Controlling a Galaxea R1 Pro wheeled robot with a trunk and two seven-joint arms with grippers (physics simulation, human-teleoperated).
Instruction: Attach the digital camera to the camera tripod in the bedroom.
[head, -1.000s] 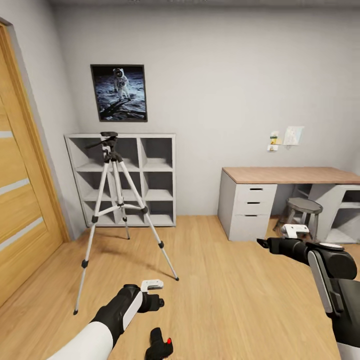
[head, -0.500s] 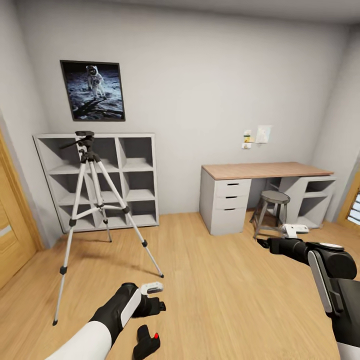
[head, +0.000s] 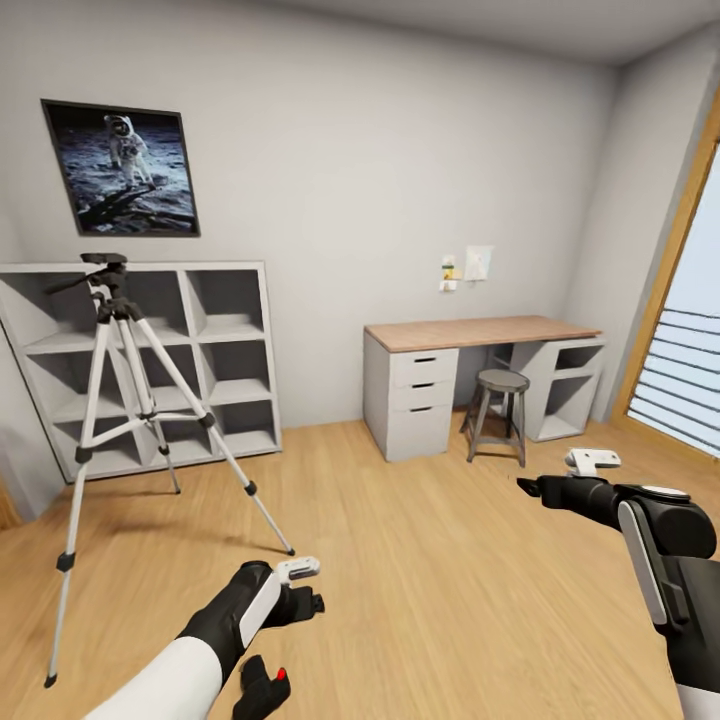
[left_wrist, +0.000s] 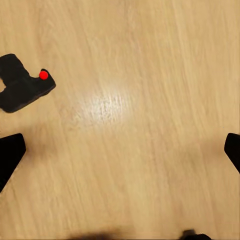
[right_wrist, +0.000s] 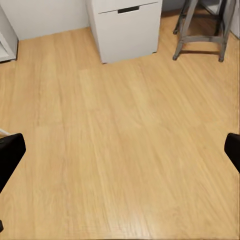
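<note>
Black digital camera (head: 262, 688) is lying on the wood floor (head: 430, 560), near the left gripper (head: 312, 604). Both the left and the right gripper (head: 524, 486) are hanging wide apart, holding nothing. Camera tripod (head: 120, 400) is standing beside the shelf (head: 225, 340).

A room in a home, used as a study: wood floor (head: 420, 560), grey walls, a cube shelf (head: 215, 350), a desk (head: 470, 335) with drawers, a stool (head: 497, 385), and a framed astronaut poster (head: 120, 165).
</note>
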